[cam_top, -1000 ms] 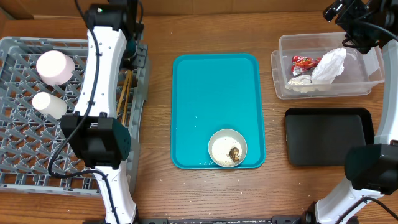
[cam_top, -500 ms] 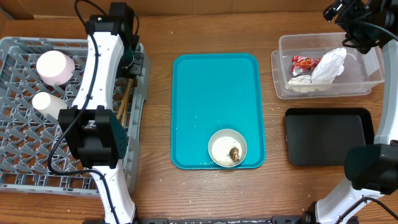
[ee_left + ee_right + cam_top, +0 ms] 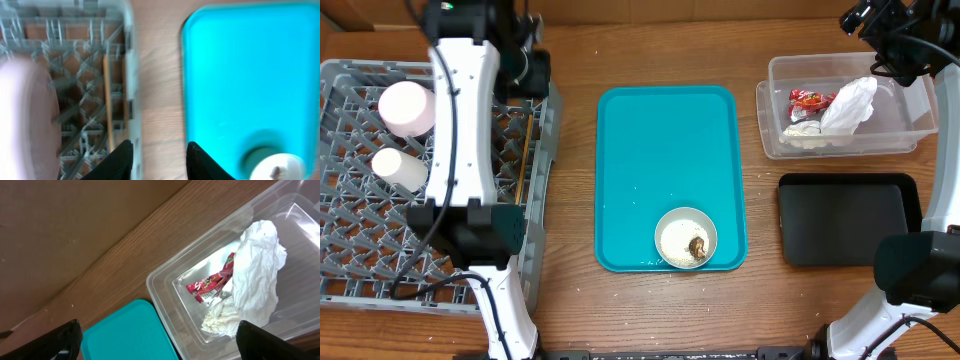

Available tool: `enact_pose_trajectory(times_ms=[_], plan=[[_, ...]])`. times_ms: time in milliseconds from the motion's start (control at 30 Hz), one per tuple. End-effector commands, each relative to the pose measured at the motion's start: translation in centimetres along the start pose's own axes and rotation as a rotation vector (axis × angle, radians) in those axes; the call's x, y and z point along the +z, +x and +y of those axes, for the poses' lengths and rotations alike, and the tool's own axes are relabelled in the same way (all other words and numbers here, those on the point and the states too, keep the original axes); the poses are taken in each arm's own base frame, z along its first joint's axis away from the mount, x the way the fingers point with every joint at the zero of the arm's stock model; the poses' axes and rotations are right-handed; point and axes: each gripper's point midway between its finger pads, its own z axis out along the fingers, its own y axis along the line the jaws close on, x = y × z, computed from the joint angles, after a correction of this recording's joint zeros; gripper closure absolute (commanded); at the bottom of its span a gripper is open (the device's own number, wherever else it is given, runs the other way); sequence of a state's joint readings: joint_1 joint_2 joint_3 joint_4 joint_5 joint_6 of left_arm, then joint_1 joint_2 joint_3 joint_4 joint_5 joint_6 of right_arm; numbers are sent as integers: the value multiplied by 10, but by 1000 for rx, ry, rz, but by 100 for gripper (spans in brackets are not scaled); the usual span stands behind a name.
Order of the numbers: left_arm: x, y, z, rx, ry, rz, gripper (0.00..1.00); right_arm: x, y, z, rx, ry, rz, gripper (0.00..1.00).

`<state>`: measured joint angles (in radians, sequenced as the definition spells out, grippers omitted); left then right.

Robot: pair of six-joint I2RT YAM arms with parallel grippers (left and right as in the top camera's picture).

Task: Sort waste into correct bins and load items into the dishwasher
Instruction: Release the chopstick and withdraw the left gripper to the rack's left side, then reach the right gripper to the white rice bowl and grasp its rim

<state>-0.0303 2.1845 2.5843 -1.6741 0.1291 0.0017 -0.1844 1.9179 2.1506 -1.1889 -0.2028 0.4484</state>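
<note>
The grey dishwasher rack (image 3: 360,230) holds a pale pink dish (image 3: 408,108) and a small white cup (image 3: 398,168). Thin wooden chopsticks (image 3: 107,95) lie inside the rack along its right wall. My left gripper (image 3: 159,150) hovers open over that wall with nothing between its fingers. A white bowl (image 3: 686,238) with rice and a brown lump sits on the teal tray (image 3: 665,150). The clear tub (image 3: 770,125) contains a red wrapper (image 3: 810,98) and a white napkin (image 3: 848,105). My right gripper (image 3: 157,335) hangs wide open above the tub's left end (image 3: 165,295).
A flat black tray (image 3: 848,220) lies in front of the clear tub at the right. The blurred pink dish (image 3: 20,115) fills the left wrist view's left side. Bare wood shows between the rack and the teal tray.
My left gripper has opened and let go of the chopsticks, which now lie in the rack. The left arm rose. The right arm has not moved.
</note>
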Motion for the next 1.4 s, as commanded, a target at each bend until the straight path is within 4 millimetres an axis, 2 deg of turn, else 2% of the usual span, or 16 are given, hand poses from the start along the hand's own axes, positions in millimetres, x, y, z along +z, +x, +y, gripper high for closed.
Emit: enact_pose_trajectory(times_ms=[0,100,133,233,367,433,567,700,800,900,967,1033,1067,1133,1233,1367], plan=[[-70,-16,-30,-14,137,-208,58,-11,-5,5,-2,-17,-30,0],[-119,-11,-33,-31,134,-327,51,-11,-5,5,-2,-17,-30,0],[-141,-5,-31,-31,127,-378,0,-11,-5,5,-2,-17,-30,0],[-186,12,-18,-70,101,-478,0,-11,-5,5,-2,-17,-30,0],[-236,51,30,-303,5,-583,0,-11,-5,5,-2,-17,-30,0],[-253,74,56,-417,-43,-616,0,-11,-5,5,-2,-17,-30,0],[-269,122,111,-682,-140,-642,0,-11,-6,6,-2,-19,-32,0],[-260,152,135,-828,-133,-610,0,-12,2,12,0,-56,6,0],[-247,157,137,-863,-98,-568,0,-17,34,30,25,-179,167,0],[-232,159,141,-884,-84,-517,0,-43,82,84,-115,-509,377,0],[-226,160,142,-893,-80,-496,0,-53,115,100,-197,-573,476,0],[-221,160,144,-901,-76,-478,0,-53,148,103,-259,-518,558,0],[-217,161,146,-908,-72,-461,0,-47,184,102,-341,-383,620,0],[-214,160,148,-912,-70,-451,0,-45,226,109,-471,-268,670,0],[-211,160,150,-916,-71,-443,0,-39,269,116,-511,-112,679,0],[-209,159,153,-920,-72,-433,0,-19,316,109,-436,200,538,0]])
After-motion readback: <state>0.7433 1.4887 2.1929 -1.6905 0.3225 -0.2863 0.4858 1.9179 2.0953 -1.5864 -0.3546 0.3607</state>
